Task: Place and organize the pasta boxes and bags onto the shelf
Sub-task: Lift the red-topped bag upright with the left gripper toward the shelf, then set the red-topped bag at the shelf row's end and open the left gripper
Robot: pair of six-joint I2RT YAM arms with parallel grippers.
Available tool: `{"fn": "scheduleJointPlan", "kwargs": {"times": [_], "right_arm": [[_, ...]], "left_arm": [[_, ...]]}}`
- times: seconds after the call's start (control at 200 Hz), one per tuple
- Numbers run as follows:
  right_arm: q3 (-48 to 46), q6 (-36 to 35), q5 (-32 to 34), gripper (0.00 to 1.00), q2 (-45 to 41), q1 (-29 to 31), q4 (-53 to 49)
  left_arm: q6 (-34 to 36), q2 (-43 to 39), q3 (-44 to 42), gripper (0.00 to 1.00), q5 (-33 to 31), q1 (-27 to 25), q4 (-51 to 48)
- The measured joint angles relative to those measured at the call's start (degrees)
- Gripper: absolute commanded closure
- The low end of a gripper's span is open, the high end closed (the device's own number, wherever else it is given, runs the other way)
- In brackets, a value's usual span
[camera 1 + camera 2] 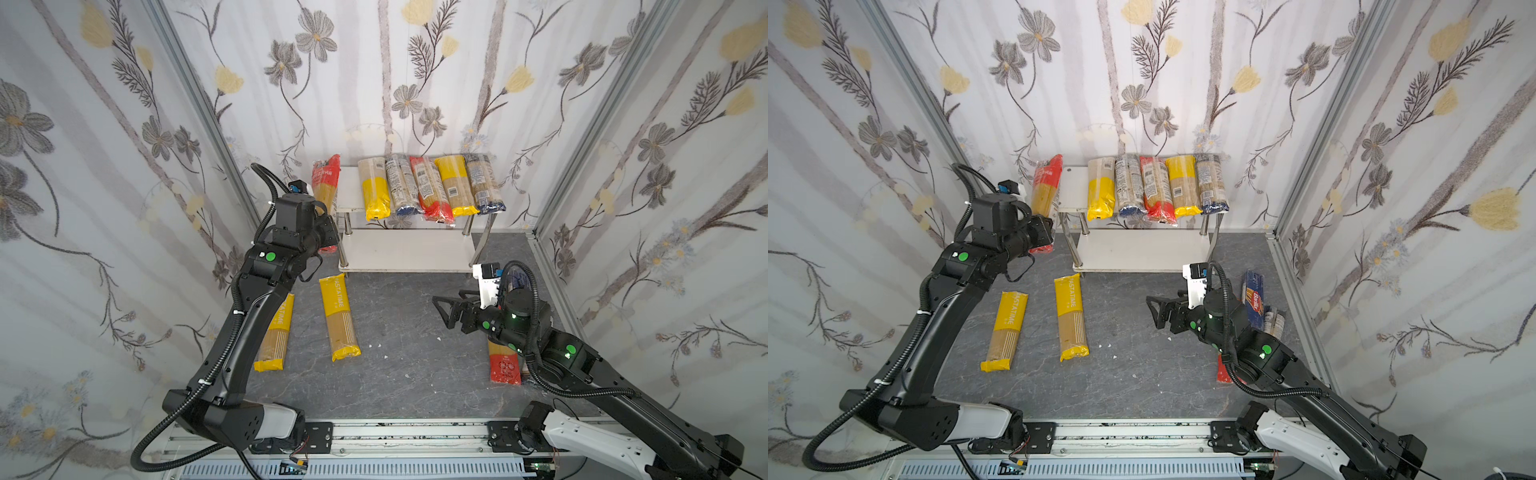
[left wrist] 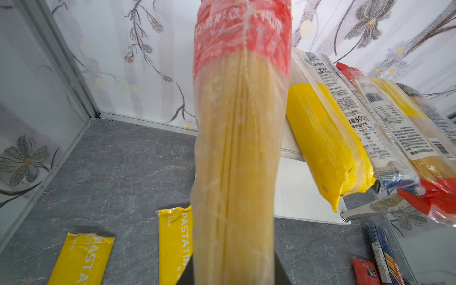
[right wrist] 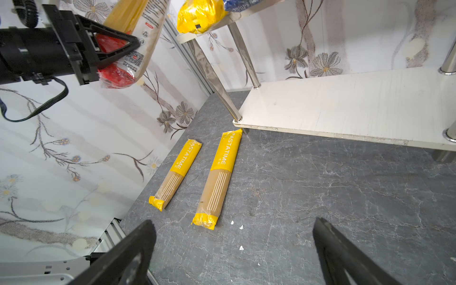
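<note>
The left hand (image 3: 116,53) pinches a crinkly clear spaghetti bag (image 1: 325,183) near its lower red end. The pale strands stand nearly upright, just beside the shelf (image 1: 349,191), whose white top board carries five long packs (image 1: 428,187). The right hand (image 1: 441,312) hovers, jaws spread wide, above the grey marbled desk (image 1: 407,365), with two yellow-ended bags (image 3: 217,177) lying flat beyond its fingertips.

The black left arm (image 1: 245,316) rises from its base at seven o'clock in both top views and reaches toward twelve. Its black triangular-fingered left gripper (image 3: 130,47) is clamped on the lower part of a nearly upright clear red-ended spaghetti bag (image 1: 325,183). The black right arm (image 1: 582,365) comes in from five o'clock, and its right gripper (image 1: 441,312) points toward nine with its fingers spread wide and nothing between them.
</note>
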Motion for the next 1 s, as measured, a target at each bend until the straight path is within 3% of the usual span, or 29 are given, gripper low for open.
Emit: {"fn": "scheduleJointPlan", "kwargs": {"times": [0.37, 0.784, 0.999], "right_arm": [[8.33, -1.95, -0.02, 0.0, 6.01, 0.22, 0.0], [10.71, -3.45, 1.99, 0.0, 7.5, 0.13, -0.76], [10.6, -3.48, 3.43, 0.0, 6.78, 0.04, -2.51]], "left_arm": [[0.17, 14.95, 16.31, 1.0, -0.04, -0.09, -0.13], [-0.76, 28.57, 30.88, 1.0, 3.37, -0.15, 0.2], [-1.57, 29.51, 31.61, 0.74, 3.21, -0.13, 0.57]]}}
